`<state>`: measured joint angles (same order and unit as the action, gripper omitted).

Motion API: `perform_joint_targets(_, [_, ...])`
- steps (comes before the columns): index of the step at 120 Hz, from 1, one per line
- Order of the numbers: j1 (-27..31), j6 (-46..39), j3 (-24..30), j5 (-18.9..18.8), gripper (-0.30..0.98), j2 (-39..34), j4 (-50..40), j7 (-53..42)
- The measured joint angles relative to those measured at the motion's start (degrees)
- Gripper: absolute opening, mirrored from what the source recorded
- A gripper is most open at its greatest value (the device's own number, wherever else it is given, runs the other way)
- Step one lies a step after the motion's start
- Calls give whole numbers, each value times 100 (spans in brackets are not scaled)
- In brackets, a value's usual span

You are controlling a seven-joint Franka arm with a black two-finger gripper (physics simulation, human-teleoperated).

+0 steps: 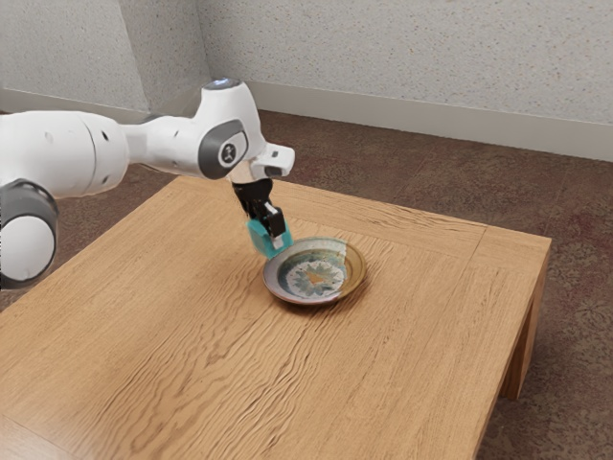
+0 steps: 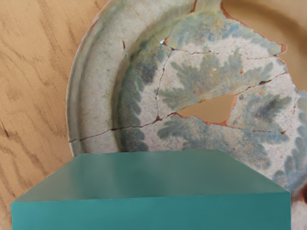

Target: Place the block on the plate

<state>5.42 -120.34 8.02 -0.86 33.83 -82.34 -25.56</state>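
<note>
block (image 2: 151, 213) is seen close under the hand at the wrist view's lower edge, with part of the plate (image 2: 91, 96) covered behind it. carry/placing step judged in hand: block looks gripped, not released, not set down on plate. in the exterior view it is seen at the plate's rim, on the side toward the exterior view's left, slightly tilted; whether rim is touched can't be told. fingers of the black gripper (image 1: 276, 239) are read as clamped on the block, though the farther one is hidden. next, the block should be shifted over the plate's middle, with the rim cleared, then lowered and let go. if lowered too soon, it could be caught on the rim and tipped.

pose: hand is pointed down with a slight lean, held low over the table (image 1: 192, 335); arm (image 1: 163, 149) is stretched in from the exterior view's left, wrist bent above the block. wall (image 1: 412, 57) is seen behind.
</note>
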Motion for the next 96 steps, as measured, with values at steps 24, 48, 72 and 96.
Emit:
perform_joint_targets(24, [-307, -329, 115, 101, 40, 566, 275, -4])
perform_joint_targets(48, [-345, -492, 126, 99, 54, 685, 346, -26])
perform_joint_targets(72, [-389, -224, 106, 80, 63, -216, 100, -38])
perform_joint_targets(96, [-544, 667, 46, 54, 66, -1213, -208, -42])
